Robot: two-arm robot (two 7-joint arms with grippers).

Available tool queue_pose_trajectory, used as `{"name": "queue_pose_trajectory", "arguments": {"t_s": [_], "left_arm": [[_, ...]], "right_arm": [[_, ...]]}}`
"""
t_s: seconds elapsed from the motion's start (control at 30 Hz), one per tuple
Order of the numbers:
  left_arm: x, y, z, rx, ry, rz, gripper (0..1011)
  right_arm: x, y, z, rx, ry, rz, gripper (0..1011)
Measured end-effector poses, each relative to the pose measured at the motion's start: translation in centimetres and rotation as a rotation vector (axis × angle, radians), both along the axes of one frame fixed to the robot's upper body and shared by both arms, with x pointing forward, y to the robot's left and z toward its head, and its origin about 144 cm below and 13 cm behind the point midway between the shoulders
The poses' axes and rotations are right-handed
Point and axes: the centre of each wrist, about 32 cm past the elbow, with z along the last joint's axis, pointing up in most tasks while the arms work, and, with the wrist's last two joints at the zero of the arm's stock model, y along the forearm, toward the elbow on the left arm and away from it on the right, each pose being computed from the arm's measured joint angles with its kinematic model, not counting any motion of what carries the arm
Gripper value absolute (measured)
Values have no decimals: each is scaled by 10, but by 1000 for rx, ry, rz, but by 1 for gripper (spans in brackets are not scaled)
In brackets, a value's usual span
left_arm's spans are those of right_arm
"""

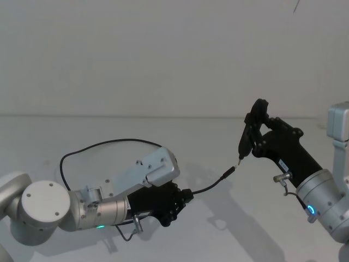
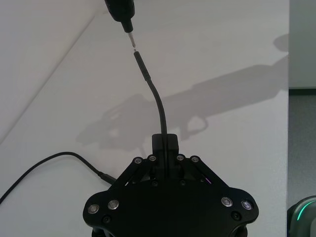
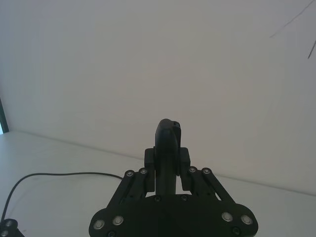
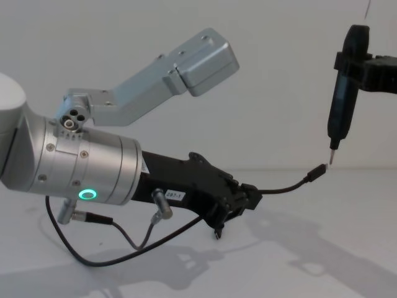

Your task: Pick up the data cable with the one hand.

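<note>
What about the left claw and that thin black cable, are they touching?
Touching. The left wrist view shows the left gripper shut on the data cable, which sticks out ahead of it toward the pen-shaped tool.

A plain white worktop (image 1: pixel 65 131) runs back to a bare white wall (image 1: pixel 163 54) that rises from its far edge. Above the worktop, toward its right side, a slim dark pen-shaped tool (image 4: pixel 341 112) hangs nearly upright, its small metal tip pointing down and clear of the surface. Soft grey shadows (image 1: pixel 240 218) lie across the worktop's near part. Beyond one worktop edge runs a strip of dark floor (image 2: pixel 302 148). High above the worktop, a thin dark line (image 3: pixel 291 20) marks the wall.
</note>
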Motion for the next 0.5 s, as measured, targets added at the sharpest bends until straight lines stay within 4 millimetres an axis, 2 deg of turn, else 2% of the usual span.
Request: {"name": "queue_pose_trajectory", "arguments": {"t_s": [0.5], "left_arm": [[0, 0, 0, 0, 0, 0, 40]], "right_arm": [[-2, 1, 2, 35, 11, 4, 279]]}}
